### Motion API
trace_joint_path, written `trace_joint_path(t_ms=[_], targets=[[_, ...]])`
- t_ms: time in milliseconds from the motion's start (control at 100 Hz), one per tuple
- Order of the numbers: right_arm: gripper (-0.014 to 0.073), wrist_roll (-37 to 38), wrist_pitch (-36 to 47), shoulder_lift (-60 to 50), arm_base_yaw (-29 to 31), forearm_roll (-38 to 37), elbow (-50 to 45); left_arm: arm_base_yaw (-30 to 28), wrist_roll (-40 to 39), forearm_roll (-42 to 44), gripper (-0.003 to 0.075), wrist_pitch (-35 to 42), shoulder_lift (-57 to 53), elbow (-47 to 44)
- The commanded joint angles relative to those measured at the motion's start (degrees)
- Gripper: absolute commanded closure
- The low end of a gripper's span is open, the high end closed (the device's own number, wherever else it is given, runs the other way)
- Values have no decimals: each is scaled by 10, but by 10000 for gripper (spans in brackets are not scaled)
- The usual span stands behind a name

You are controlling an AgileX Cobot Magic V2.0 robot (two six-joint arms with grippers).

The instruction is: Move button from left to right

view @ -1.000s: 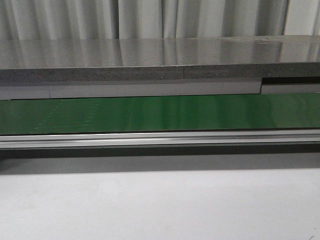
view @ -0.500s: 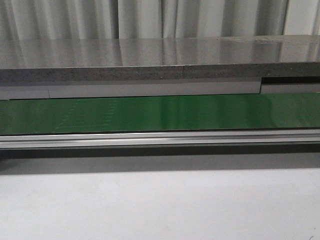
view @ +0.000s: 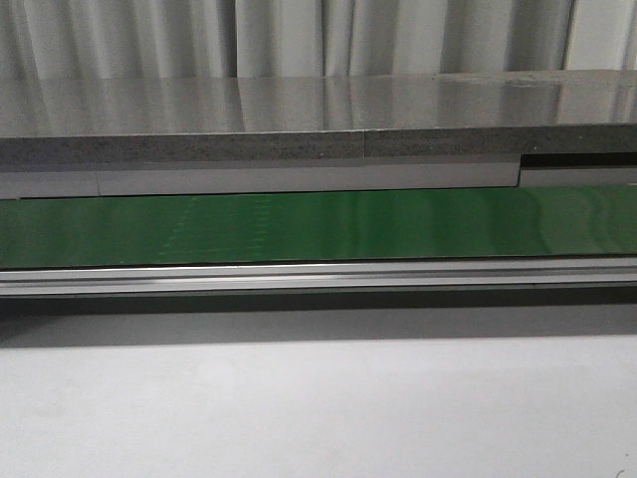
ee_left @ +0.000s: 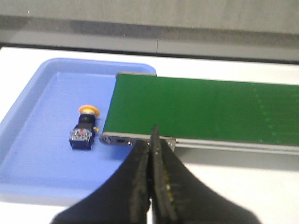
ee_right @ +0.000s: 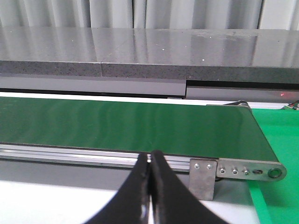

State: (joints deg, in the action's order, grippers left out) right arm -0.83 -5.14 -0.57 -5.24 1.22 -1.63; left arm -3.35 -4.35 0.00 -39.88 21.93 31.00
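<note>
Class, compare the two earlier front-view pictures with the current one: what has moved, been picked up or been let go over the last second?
Nothing visibly changed. In the front view the green conveyor belt and the grey shelf behind it look the same in all three pictures, apart from faint shifting marks on the belt's surface. No arm, hand or button appears in that view at any of the three moments.

Even soft indoor light, pale sheen on green belt (view: 318, 227), claw (ee_left: 152, 154) close and blurred

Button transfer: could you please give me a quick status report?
Left gripper and right gripper shut, empty. Button lying in blue tray, beside conveyor belt end. Nothing blocking it.
</note>
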Motion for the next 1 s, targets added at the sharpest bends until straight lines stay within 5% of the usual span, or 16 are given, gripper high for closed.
trace_joint_path(t_ms=[0, 180, 470, 590, 710, 780, 990], targets=[[660, -1, 45, -10, 2, -6, 10, 5, -7, -5, 741, -40, 51, 65], [660, -1, 45, -10, 2, -6, 10, 5, -7, -5, 741, -154, 125, 123], [660, -1, 45, -10, 2, -6, 10, 5, -6, -5, 725, -166, 167, 126], [660, -1, 45, -10, 2, -6, 10, 5, -4, -5, 555, -166, 167, 126], [660, -1, 45, -10, 2, -6, 10, 5, -4, -5, 197, -166, 167, 126], [660, -1, 45, -10, 2, -6, 10, 5, -4, -5, 60, -162, 167, 126], [660, -1, 45, -10, 2, -6, 10, 5, -4, -8, 45, -145, 167, 126]])
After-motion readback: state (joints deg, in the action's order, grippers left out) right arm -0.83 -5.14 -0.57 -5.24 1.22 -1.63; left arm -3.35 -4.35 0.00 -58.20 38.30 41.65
